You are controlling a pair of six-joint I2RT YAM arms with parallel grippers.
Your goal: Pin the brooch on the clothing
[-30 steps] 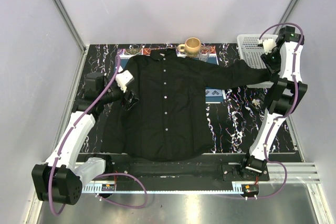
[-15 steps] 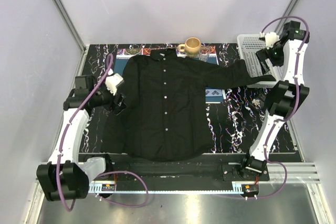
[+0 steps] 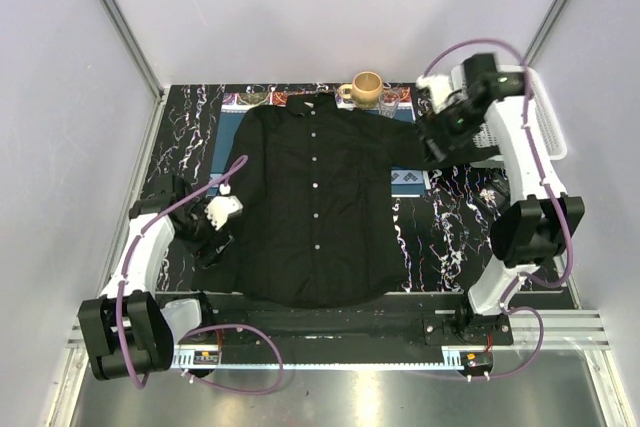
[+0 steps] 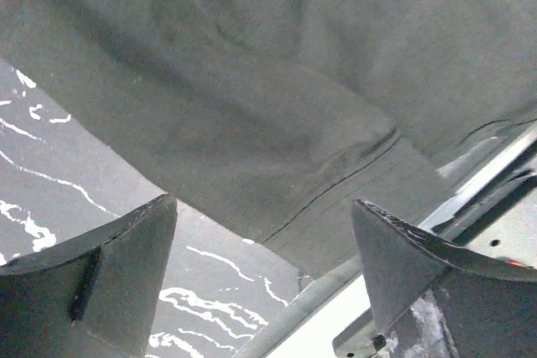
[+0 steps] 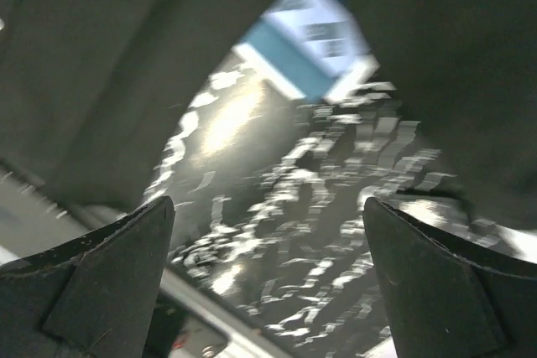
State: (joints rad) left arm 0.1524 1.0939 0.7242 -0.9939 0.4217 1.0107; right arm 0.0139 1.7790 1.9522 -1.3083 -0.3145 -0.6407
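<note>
You have the clothing (image 3: 320,197) spread flat on the desk (image 3: 450,237) with the brooch (image 3: 489,196), seemingly the pale speck to its right, unpinned, and grasping a sleeve likely comes next, while your left end effector (image 4: 264,215) and right end effector (image 5: 267,207) hang wide open, holding nothing, above the fabric.

Bright, even light; right wrist view motion-blurred
</note>
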